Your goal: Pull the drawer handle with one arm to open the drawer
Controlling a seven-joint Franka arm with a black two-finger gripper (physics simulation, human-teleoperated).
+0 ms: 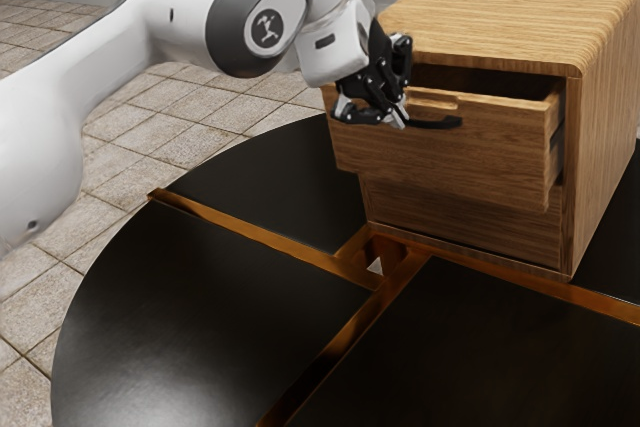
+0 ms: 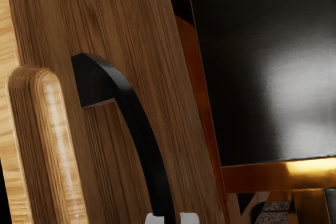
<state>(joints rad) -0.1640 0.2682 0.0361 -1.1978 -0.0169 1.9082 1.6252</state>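
Top drawer: stands partly out of the wooden cabinet, on a black tabletop. Black handle: on the drawer front. Pincer: pinching the handle near its middle, apparently to pull it away from the cabinet.

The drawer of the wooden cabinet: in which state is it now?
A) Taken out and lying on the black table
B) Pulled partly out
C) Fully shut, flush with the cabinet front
B: the drawer front stands forward of the cabinet, with a dark gap above it and its side wall showing, and the gripper is at its black handle.
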